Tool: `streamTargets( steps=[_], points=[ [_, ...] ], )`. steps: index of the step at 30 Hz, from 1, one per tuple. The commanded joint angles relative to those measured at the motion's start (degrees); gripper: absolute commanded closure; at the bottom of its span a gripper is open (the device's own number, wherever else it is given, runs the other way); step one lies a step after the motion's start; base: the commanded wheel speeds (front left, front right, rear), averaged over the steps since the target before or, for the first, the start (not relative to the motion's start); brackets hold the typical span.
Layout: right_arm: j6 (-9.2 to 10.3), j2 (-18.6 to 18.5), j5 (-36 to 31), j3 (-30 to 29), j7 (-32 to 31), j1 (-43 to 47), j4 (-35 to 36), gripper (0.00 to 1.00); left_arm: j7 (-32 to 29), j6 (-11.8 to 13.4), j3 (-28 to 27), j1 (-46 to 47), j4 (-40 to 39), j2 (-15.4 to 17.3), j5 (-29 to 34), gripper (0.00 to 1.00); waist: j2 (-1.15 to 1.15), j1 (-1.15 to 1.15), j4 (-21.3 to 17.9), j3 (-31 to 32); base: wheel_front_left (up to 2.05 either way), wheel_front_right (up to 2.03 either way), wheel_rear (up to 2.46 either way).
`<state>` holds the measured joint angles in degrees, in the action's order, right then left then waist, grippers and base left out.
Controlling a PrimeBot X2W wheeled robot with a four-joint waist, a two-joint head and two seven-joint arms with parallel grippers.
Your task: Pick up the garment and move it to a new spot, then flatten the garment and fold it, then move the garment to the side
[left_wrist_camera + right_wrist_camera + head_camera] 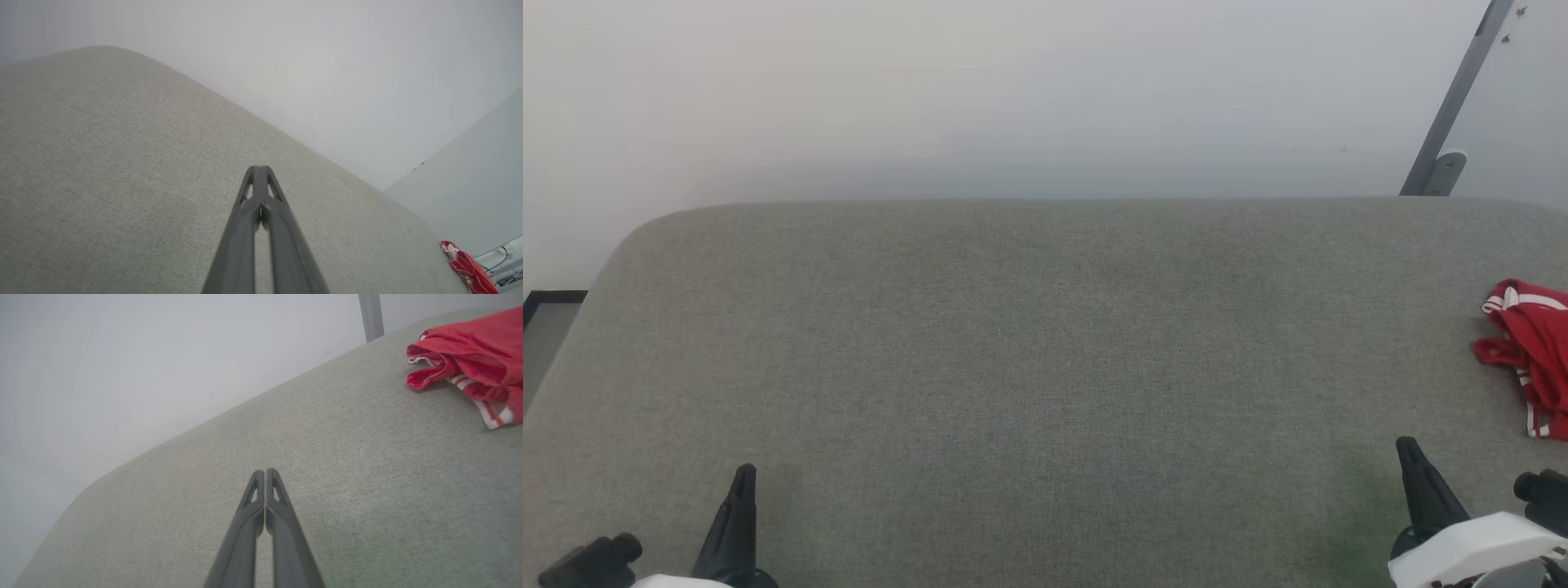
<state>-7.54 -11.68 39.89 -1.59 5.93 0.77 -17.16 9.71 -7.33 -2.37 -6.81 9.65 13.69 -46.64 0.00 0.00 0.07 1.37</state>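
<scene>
Rising from the lower left corner of the head view, the left tool hangs just above the grey cloth-covered desk. In its own wrist view the left tool has its two dark fingers pressed together at the tips, with nothing between them. At the lower right of the head view, the right tool points up the frame. In its wrist view the right tool is likewise closed tight and empty.

Farther up, at the right edge of the head view, the garment lies crumpled on the desk, red with white-striped trim, cut off by the frame. It sits well apart from the left tool and nearer the right one. The right wrist view shows the garment bunched at the upper right. Beyond the desk's far edge stands a pale wall, with a slanted grey bar at the upper right.
</scene>
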Motion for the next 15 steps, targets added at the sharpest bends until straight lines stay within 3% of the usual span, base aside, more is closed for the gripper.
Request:
streamTargets(
  steps=[1, 15],
  points=[
    [0.02, -0.1, 1.6, -0.3, -0.4, -1.9, 1.0, 1.00, -0.4, 0.0, -0.6, 1.7, -0.5, 0.2, -1.4, 1.00, 0.00, 0.00, 0.0, 0.0, 0.00, 0.00, 0.00],
    [0.02, 1.7, 11.8, -1.2, -2.8, -3.0, 1.5, 1.00, -3.5, -0.1, -1.3, 4.0, 0.4, -1.9, -10.3, 1.00, 0.00, 0.00, 0.0, -0.2, 0.00, 0.00, 0.00]
  ],
)
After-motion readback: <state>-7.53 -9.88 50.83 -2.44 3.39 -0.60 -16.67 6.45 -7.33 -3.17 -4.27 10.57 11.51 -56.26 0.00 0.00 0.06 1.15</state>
